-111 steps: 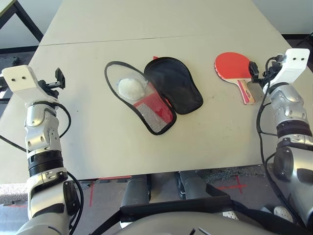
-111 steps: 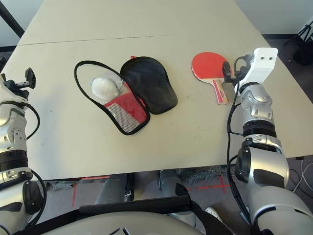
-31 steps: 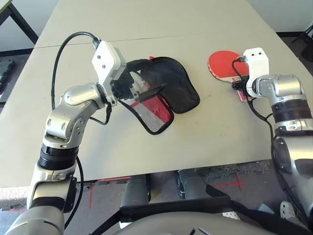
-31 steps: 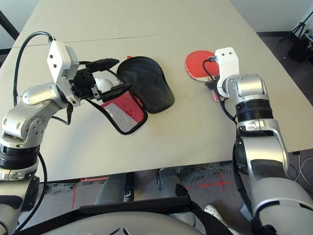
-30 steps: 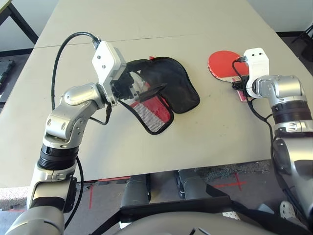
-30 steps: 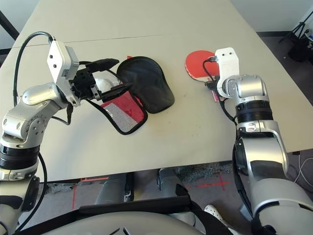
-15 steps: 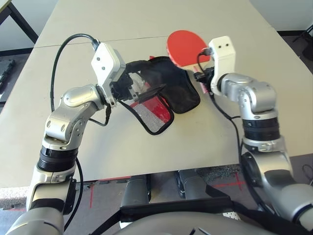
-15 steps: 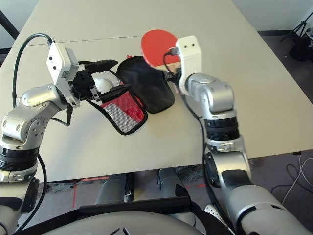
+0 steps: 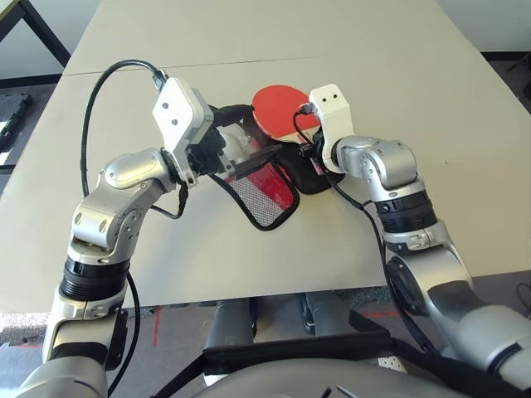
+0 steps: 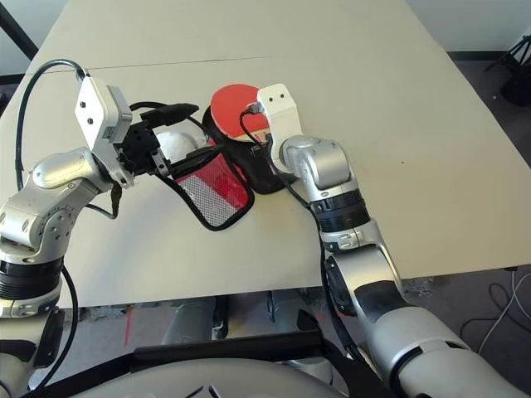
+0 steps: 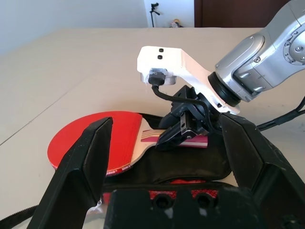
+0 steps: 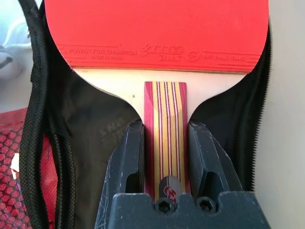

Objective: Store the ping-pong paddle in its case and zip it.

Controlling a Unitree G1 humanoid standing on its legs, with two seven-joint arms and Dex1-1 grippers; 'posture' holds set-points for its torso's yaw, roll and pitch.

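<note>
Right gripper (image 12: 164,157) pinching the ping-pong paddle (image 9: 278,114) by the striped wooden handle, one black finger pressed against each side of it. From where I stand, paddle sits centre of the head-camera frame, slightly above middle, red face up. It hovers over the black-lined flap of the case (image 9: 270,186), blade pointing toward the far table edge. Whether the blade touches the lining or hangs just above it, cannot tell.

Left gripper (image 11: 162,157) spread wide, fingers level, at centre-left of the frame just beside the case's open mouth. It holds nothing that I can see. A white round object (image 10: 174,145) lies inside the case near those fingers, partly hidden.

Case lies open on the table (image 9: 415,75), mesh-pocket half toward the near edge, zipper undone.

Handling, my judgement:
- Paddle looks light and rigid; should not flex in the grip. Handle is the right hold: flat-sided wood, good bite for the fingers.
- Rubber face likely grippy, may drag on fabric when slid in. Best kept untouched.
- Case is soft, floppy cloth. Likely to bunch or shift when the paddle is pushed in, so the free gripper would need to pin the rim or trim.
- White round object occupies room inside; could block the blade from seating.
- Zipper pull not visible from here.
</note>
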